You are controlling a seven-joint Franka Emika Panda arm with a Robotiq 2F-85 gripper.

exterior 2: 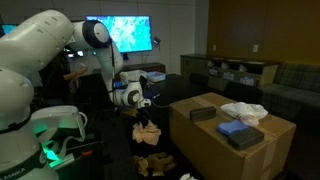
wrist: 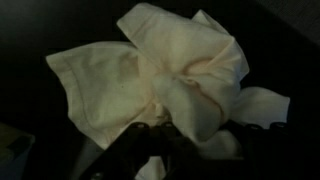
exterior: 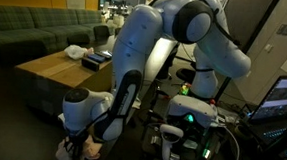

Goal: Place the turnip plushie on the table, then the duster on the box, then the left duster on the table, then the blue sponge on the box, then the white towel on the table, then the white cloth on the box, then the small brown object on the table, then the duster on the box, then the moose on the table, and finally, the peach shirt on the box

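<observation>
Wrist view: the peach shirt fills the middle of the frame, crumpled, with its folds drawn together toward the near edge. There my claw comes in, its two dark fingers pinched shut on a gathered fold of the fabric. Most of what surrounds the shirt is black. I cannot tell whether the cloth lies on that surface or hangs just clear of it.

In an exterior view the claw points down from the white arm, with the shirt bunched directly under it, left of the box and apart from it. A second pale crumpled heap lies nearer the camera; what it is I cannot make out.

Container: the box is tan cardboard, and its contents sit on its flat top, not inside it. A dark flat object lies at the left. A white cloth lies loosely piled at the far right. A blue sponge lies at the near right, just beside the cloth.

In an exterior view from the opposite side, the claw is low at the near left with the shirt at its tip. The box stands farther back. The cloth and a bluish item are at its far end, in front of a green sofa.
</observation>
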